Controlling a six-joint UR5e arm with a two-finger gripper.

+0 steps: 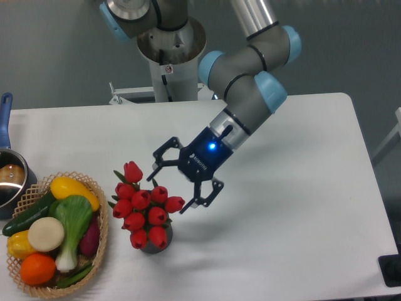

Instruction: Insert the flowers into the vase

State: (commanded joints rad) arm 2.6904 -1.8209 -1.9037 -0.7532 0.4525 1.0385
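Note:
The flowers (143,207), a bunch of red tulip buds with green leaves, stand in the vase (156,246), of which only a dark grey sliver shows under the blooms. My gripper (177,184) hangs just above and to the right of the bunch, its black fingers (164,152) spread open with nothing between them. It is apart from the buds.
A wicker basket (99,235) of vegetables and fruit sits at the front left, close to the vase. A blue-handled pot (7,175) stands at the left table edge. The arm's base (169,47) rises behind the table.

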